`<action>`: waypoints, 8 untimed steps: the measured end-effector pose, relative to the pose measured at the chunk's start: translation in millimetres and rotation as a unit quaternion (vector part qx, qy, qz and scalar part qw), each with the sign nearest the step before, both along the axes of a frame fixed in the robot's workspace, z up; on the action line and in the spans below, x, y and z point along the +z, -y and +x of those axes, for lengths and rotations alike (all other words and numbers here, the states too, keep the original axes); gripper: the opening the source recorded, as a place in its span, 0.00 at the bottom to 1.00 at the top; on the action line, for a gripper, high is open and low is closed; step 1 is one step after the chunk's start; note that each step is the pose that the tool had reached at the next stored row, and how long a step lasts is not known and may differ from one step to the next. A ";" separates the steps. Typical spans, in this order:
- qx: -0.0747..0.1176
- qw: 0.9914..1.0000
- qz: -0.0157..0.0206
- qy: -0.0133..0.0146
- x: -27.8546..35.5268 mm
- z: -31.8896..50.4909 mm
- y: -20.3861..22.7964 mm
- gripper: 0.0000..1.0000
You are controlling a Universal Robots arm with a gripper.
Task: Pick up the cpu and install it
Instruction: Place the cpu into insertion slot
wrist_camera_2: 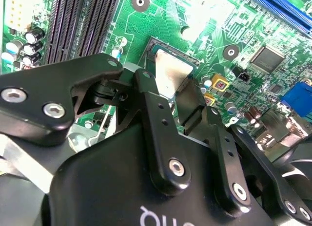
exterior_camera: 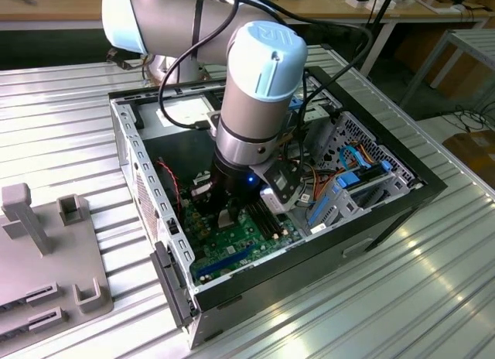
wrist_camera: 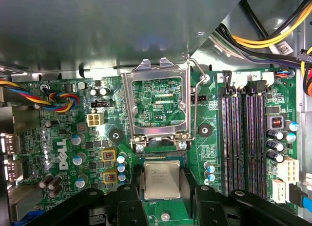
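The cpu (wrist_camera: 162, 179), a thin square chip with a silver-grey face, lies flat between my two black fingers (wrist_camera: 127, 199). My gripper (wrist_camera: 162, 188) is shut on its two opposite edges. The chip sits right over the black-framed socket (wrist_camera: 161, 159) on the green motherboard (wrist_camera: 63, 138). The socket's metal load frame (wrist_camera: 157, 70) is flipped up and open, its wire lever (wrist_camera: 195, 89) raised beside it. In the second wrist view the cpu (wrist_camera_2: 170, 75) shows between the fingertips of the gripper (wrist_camera_2: 168, 92), above the socket's edge (wrist_camera_2: 152, 45). In the exterior view the gripper (exterior_camera: 224, 216) is down inside the open computer case (exterior_camera: 371, 227).
Black memory slots (wrist_camera: 243, 138) run beside the socket. Yellow and black cable bundles (wrist_camera: 273, 36) hang near the case wall. A grey chip (wrist_camera_2: 267, 58) and a blue slot (wrist_camera_2: 278, 11) lie on the board. A grey fixture (exterior_camera: 46, 251) stands at the exterior view's left.
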State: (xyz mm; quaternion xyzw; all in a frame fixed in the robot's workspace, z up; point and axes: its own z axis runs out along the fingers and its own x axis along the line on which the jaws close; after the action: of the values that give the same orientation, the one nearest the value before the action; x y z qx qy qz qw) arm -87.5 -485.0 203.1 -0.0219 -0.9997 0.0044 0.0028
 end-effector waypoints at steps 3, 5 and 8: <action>0.000 1.000 0.000 0.000 1.4 0.0 0.1 0.44; 0.000 1.000 0.000 -0.001 1.5 -0.1 0.1 0.44; 0.000 1.000 0.000 -0.001 1.3 -0.1 0.1 0.44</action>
State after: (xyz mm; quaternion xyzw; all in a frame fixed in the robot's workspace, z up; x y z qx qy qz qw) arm -87.6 -485.1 204.4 -0.0219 -0.9997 0.0045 0.0033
